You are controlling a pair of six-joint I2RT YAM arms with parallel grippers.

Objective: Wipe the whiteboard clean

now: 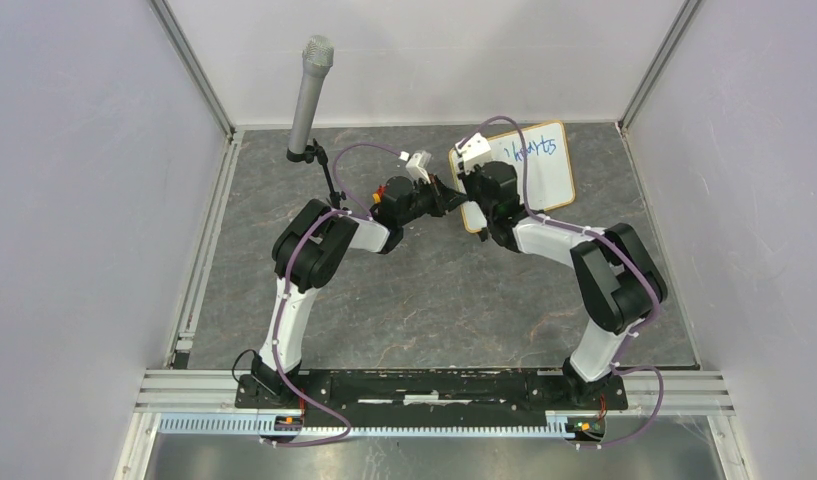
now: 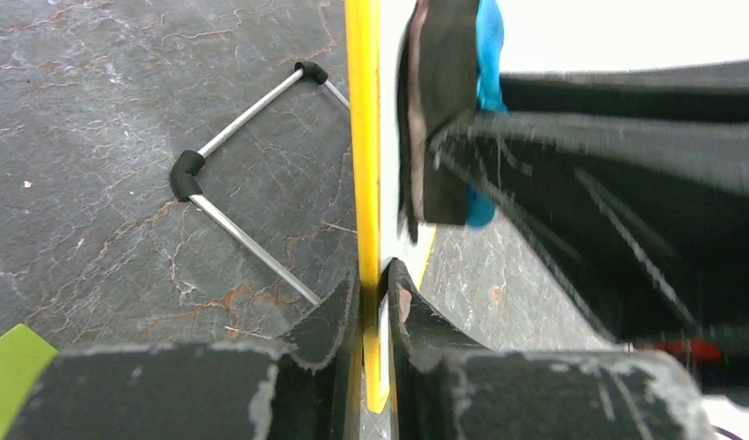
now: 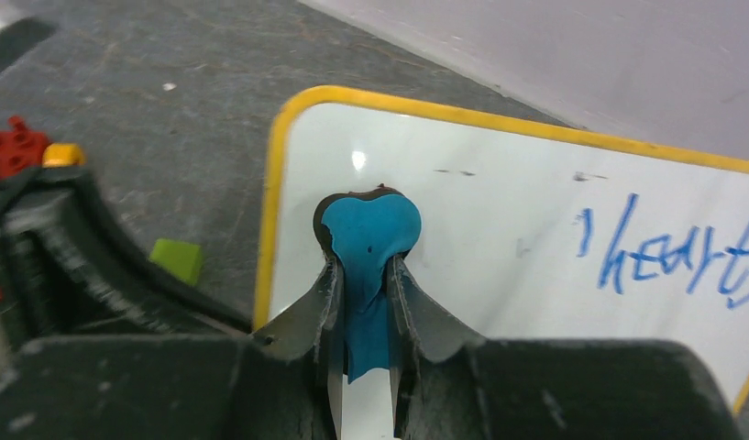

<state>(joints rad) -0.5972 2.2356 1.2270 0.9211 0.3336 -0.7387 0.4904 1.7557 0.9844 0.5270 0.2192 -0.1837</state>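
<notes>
The left gripper (image 2: 374, 286) is pinching the thin yellow-looking frame of the whiteboard (image 2: 363, 137), its two fingers closed narrowly on the board's left short edge. The right gripper (image 3: 363, 268) is squeezing a blue eraser (image 3: 370, 229) with a dark felt side. The eraser is sitting over the white face close to that same left edge. From the left wrist view the felt is just beside the frame, but I cannot tell if it is touching the face.

In the top view the whiteboard is standing, leaning back, in the far right part of the table, with its long axis running left to right and the right end turning a little farther away. Its white face is looking toward my side and partly upward. The blue handwriting (image 3: 668, 261) is sitting in the right half, well apart from the eraser.

On the other side of the frame a thin wire leg (image 2: 247, 240) with black corner caps is resting on the table (image 1: 424, 300), which is showing a dark grey stone pattern. A small green block (image 3: 178, 259) is lying near the board's left edge. A grey microphone (image 1: 309, 95) is standing at the far left. Pale walls are closing the space on three sides.
</notes>
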